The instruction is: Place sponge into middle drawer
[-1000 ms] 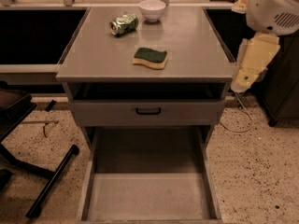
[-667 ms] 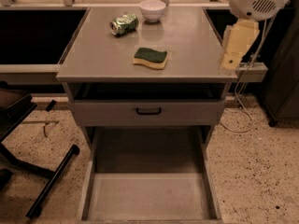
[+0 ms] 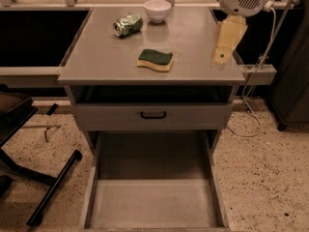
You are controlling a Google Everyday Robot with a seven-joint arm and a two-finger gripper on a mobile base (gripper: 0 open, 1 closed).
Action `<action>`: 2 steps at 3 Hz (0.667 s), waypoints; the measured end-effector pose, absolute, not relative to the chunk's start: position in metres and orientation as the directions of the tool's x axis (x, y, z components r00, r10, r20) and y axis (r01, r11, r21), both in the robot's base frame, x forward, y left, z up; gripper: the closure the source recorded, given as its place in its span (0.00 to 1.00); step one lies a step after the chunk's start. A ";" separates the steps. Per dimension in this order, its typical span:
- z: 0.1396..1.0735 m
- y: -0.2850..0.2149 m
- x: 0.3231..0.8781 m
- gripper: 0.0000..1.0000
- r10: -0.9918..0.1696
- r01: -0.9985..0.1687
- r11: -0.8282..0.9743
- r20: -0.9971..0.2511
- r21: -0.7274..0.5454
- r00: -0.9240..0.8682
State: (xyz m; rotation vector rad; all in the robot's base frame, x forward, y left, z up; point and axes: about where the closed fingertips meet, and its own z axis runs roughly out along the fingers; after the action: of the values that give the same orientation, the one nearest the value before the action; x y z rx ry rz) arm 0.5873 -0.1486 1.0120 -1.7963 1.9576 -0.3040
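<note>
- The sponge (image 3: 155,60) is small and wavy-edged, with a dark green scouring layer on top of a pale yellow foam body.
- It lies flat on the grey cabinet top (image 3: 99,57), near the middle and a little toward the front edge, touching nothing else there.
- The middle drawer (image 3: 154,204) is pulled far out below. It is a wide grey metal box with thin low side walls, and its flat floor shows as plain grey all over.
- Above it, the grey drawer front (image 3: 193,116) with a black handle (image 3: 153,115) sits pushed in. A dark slot lies between it and the cabinet top.
- A white bowl (image 3: 157,9) stands upright at the back of the top; what it holds cannot be told.
- A crushed green can (image 3: 128,25) lies on its side just left of the bowl.
- The gripper (image 3: 222,56) hangs pointing down over the right edge of the cabinet top, to the right of the sponge and well apart from it. Whether it is set wide or narrow cannot be told.
</note>
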 end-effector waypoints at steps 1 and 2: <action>1.002 -0.137 0.619 0.00 -0.976 -0.872 0.136 -0.214 -0.470 -0.037; 0.989 -0.116 0.653 0.00 -0.969 -0.883 0.135 -0.248 -0.449 -0.022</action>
State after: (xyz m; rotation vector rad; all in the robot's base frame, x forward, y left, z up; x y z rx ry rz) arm 0.6532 -0.1156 0.9887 -1.7733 1.9306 -0.2300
